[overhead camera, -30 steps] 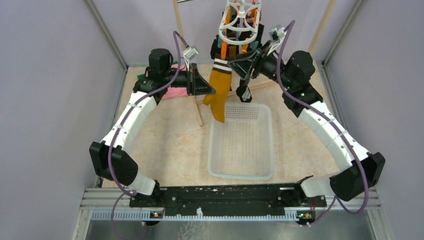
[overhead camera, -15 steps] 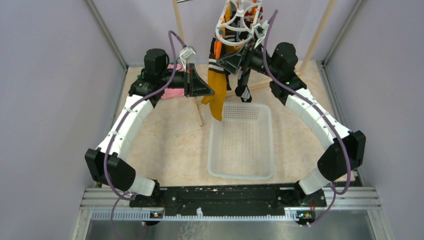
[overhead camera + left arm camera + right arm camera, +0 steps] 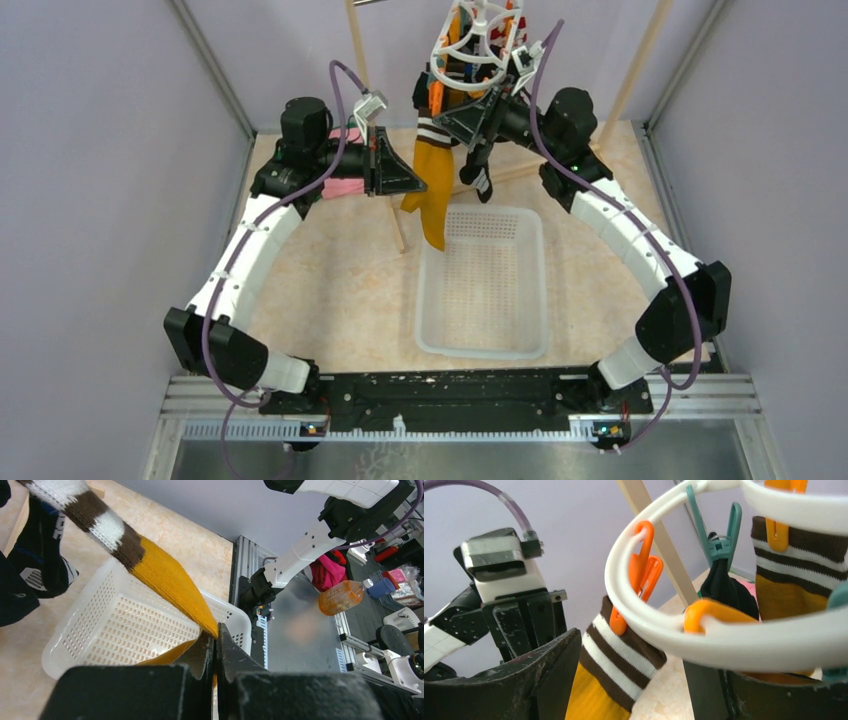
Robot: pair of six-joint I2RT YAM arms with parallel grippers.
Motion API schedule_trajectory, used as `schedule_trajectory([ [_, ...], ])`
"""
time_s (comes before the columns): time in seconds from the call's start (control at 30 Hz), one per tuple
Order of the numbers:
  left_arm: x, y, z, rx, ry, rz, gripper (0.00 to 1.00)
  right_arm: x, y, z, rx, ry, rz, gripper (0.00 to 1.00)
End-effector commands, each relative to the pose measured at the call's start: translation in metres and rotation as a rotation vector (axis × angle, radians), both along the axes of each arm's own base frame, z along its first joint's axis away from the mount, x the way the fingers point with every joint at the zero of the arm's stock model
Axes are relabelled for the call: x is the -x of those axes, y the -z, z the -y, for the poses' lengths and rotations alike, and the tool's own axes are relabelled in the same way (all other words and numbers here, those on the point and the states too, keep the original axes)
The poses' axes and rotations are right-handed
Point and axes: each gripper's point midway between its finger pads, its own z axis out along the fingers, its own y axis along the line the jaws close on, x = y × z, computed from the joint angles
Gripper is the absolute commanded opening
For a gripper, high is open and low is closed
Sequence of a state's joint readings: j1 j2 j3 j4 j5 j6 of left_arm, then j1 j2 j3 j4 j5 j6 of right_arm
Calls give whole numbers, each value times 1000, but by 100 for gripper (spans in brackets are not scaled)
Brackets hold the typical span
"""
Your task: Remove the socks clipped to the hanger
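The white ring hanger (image 3: 478,40) hangs at the back, tilted, with orange and teal pegs. A mustard sock (image 3: 432,195) with a brown-and-white striped cuff hangs from an orange peg (image 3: 641,580). My left gripper (image 3: 408,184) is shut on the sock's lower part (image 3: 170,580), pinching it at the fingertips (image 3: 216,632). My right gripper (image 3: 468,118) is open, just under the ring (image 3: 684,635). Its fingers (image 3: 549,675) stand either side of the sock's striped cuff (image 3: 619,655). A black sock (image 3: 476,172) hangs from a teal peg (image 3: 719,545). A second mustard sock (image 3: 794,580) is clipped behind.
A white mesh basket (image 3: 485,345) lies below the socks, and also shows in the left wrist view (image 3: 75,630). A pink cloth (image 3: 345,185) lies at the back left. Wooden rack poles (image 3: 357,40) stand beside the hanger, with a wooden foot bar (image 3: 397,228) on the table.
My right gripper has moved left to the hanger ring, and the ring has tilted. My left gripper keeps its hold on the mustard sock and has shifted slightly left.
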State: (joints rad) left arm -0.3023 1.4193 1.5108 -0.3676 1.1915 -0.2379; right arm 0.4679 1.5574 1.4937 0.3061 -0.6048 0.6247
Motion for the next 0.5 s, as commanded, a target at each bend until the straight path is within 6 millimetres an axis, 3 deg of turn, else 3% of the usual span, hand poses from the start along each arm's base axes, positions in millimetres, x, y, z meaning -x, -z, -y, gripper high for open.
schedule_trajectory([
  [0.0,22,-21,-2,32,45,50,0,16,-24,18,-41,39,66,72],
  [0.13,26,-23,-4,34,42,56,0,19,-27,27,-68,43,66,74],
  [0.47,28,-29,-3,48,52,43,0,36,-38,23,-124,-53,48,75],
])
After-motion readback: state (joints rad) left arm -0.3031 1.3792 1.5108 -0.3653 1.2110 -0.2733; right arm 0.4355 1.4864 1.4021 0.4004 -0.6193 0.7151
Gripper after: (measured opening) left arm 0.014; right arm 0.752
